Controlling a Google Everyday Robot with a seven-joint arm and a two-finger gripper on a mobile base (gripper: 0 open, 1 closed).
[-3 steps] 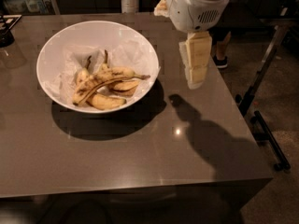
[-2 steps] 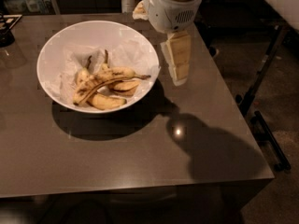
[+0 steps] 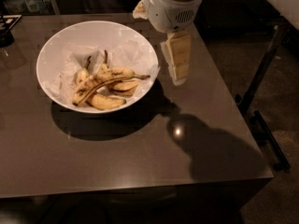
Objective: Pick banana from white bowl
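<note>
Jaws hanging in the upper middle of the frame, just right of the white bowl (image 3: 93, 31), over the dark surface (image 3: 117, 167); open or shut, cannot tell. Long spotty banana (image 3: 105, 80) lying across other bananas (image 3: 105, 102) inside the bowl, left of middle.

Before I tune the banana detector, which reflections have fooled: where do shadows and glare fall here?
Camera view: the large glossy white bowl throws a dark crescent shadow onto the smooth dark table, toward the camera. Camera view: the cream gripper hangs right of the bowl; the arm's shadow spreads on the table nearer the camera, a small bright glare spot at its edge.
</note>
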